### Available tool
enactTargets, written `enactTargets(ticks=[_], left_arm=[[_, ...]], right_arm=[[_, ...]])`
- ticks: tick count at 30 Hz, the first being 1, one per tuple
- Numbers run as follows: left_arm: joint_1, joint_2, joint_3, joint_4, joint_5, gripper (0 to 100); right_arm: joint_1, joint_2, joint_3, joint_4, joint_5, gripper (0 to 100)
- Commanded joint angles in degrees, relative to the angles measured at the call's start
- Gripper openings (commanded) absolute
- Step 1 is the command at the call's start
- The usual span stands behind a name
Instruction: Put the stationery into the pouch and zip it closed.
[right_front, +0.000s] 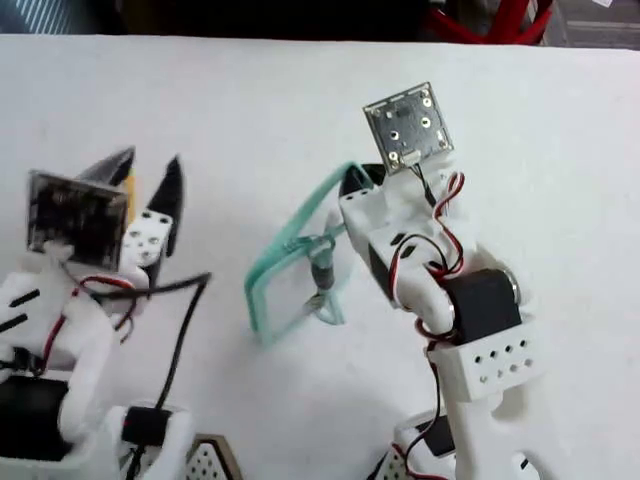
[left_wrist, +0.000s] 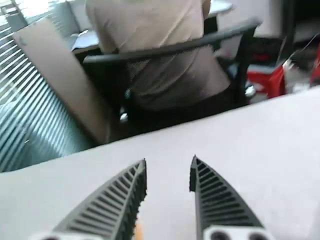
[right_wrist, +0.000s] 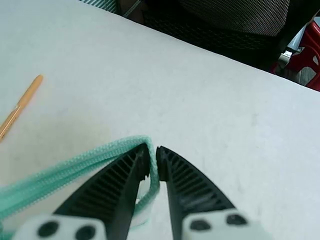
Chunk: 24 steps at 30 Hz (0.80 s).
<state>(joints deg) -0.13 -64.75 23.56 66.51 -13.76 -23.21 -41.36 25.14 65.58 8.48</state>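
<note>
My right fingers (right_wrist: 120, 185) pinch the far corner of the clear, green-edged pouch (right_front: 285, 290); my left fingers (left_wrist: 115, 200) hang spread, an orange pen (right_wrist: 22, 102) mostly hidden beneath.

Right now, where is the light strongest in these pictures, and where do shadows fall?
High view: the white table is brightly, evenly lit, with only faint shadow along the pouch. Left wrist view: glare comes from the window behind, and the open left gripper looks dark against the table. Right wrist view: even light; the right gripper, shut on the pouch rim, casts hardly any shadow.
</note>
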Motion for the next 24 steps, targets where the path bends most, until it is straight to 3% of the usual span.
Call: enactTargets(ticks=[1, 5, 12, 17, 24], left_arm=[[-13.41, 7.60, 1.41, 2.90, -7.65, 15], [-19.56, 22.90, 1.32, 0.00, -7.03, 15], [-22.02, 57.36, -8.09, -5.27, 4.75, 15], [-22.11, 76.18, -21.19, -3.87, 5.54, 15], [-25.54, 92.79, -35.60, -1.49, 5.54, 19]], right_arm=[[-1.01, 0.92, 3.96, 0.40, -0.44, 1.9], [-1.01, 0.92, 4.04, 0.40, -0.44, 1.9], [-1.01, 0.92, 4.04, 0.40, -0.44, 1.9], [-1.01, 1.01, 4.13, 0.40, -0.44, 1.9], [-1.01, 1.01, 4.13, 0.40, -0.44, 1.9]])
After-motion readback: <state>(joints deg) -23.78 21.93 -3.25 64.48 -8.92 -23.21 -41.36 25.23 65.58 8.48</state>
